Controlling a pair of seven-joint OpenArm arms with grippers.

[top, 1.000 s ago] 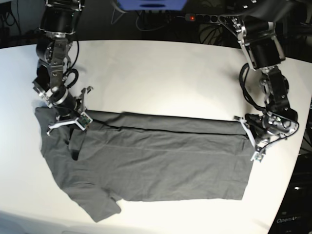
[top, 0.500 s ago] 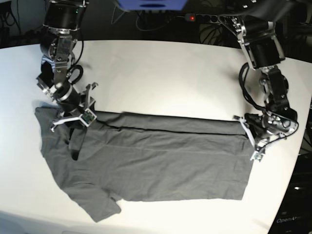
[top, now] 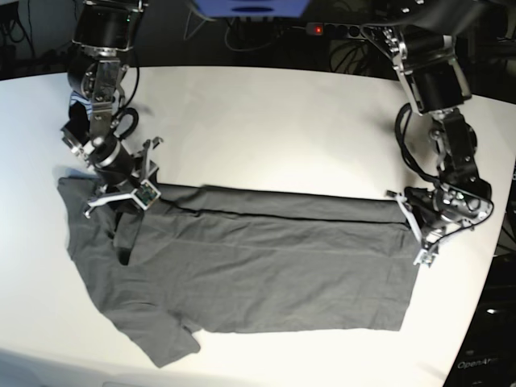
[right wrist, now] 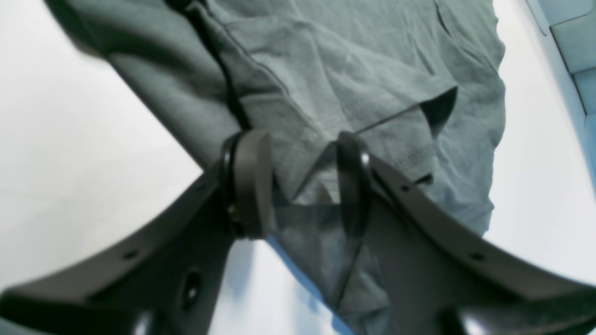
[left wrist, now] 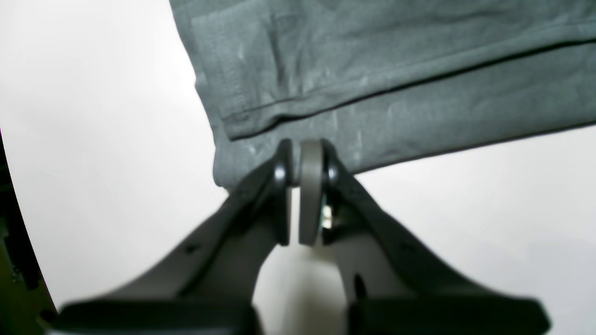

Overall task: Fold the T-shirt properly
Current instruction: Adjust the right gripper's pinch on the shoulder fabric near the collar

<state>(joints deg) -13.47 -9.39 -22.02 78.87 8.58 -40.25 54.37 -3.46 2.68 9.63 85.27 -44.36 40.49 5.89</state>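
The dark grey T-shirt (top: 258, 274) lies flat on the white table (top: 266, 129), neck to the left, with its far edge folded over toward the middle. My right gripper (top: 121, 193) stands open at the shirt's far left shoulder. In the right wrist view, the right gripper (right wrist: 305, 186) has its jaws apart and T-shirt (right wrist: 349, 70) fabric lying loose between them. My left gripper (top: 415, 230) sits at the hem's far right corner. The left wrist view shows the left gripper (left wrist: 295, 153) shut, its tips meeting in the air above the folded T-shirt (left wrist: 396, 70) hem.
A power strip (top: 339, 31) with a red light and cables lie behind the table's far edge. The table's rounded right edge (top: 484, 282) runs close behind the left arm. A sleeve (top: 161, 343) sticks out near the front edge.
My right gripper has opened, let go of the shirt's shoulder and moved slightly sideways. The left arm and the shirt have stayed put.
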